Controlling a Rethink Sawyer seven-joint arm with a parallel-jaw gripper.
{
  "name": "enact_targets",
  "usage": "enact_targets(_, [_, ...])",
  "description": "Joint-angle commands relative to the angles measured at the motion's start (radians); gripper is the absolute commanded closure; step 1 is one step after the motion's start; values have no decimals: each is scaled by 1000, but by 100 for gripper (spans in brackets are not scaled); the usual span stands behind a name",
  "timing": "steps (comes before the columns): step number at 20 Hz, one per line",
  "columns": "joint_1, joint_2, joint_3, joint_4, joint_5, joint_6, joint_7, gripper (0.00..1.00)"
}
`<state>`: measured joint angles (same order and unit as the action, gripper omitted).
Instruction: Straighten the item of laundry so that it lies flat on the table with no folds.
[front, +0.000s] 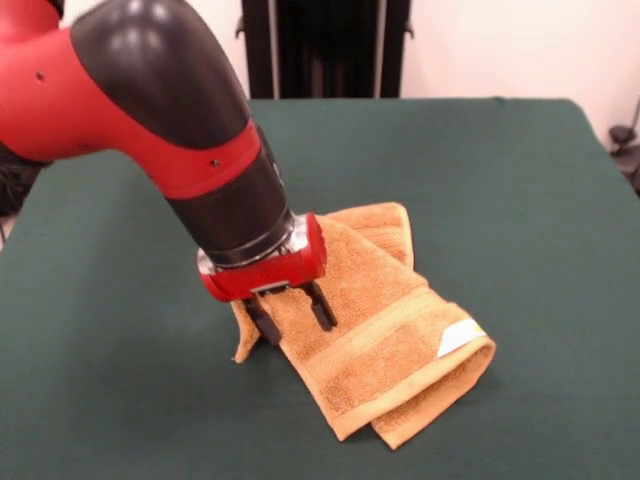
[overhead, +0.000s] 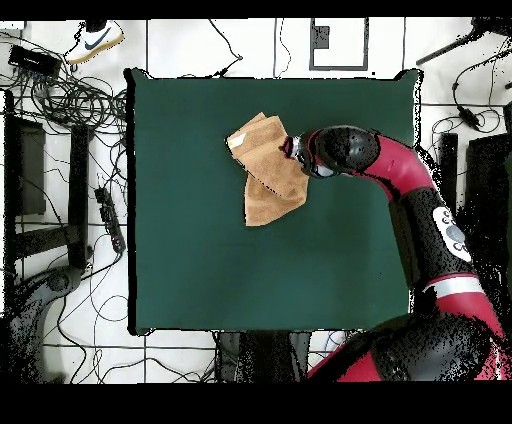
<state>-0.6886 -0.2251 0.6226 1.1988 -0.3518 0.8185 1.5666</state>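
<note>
The orange-tan towel lies folded double on the dark green table, right of centre in the front view. Its white label shows at the near right corner, and a woven band runs across the top layer. My gripper stands over the towel's left edge, tilted, with its two black fingers apart and their tips down on the cloth. The towel's left edge stands up a little beside the left finger. In the overhead view the towel lies in the table's upper middle, with the gripper at its right edge.
The table reaches far beyond the towel on all sides. Cables and a shoe lie on the floor past the table's left edge in the overhead view. A dark stand rises behind the table's far edge.
</note>
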Motion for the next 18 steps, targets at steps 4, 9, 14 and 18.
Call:
enact_targets(4, [25, 124, -12, 0, -62, -48, -99, 0])
enact_targets(9, [17, 110, -16, -16, -73, -25, -132, 0])
enact_targets(14, [-8, 94, -18, -20, -81, 4, -175, 0])
enact_targets(18, [-17, 86, -15, -45, -90, 44, -229, 0])
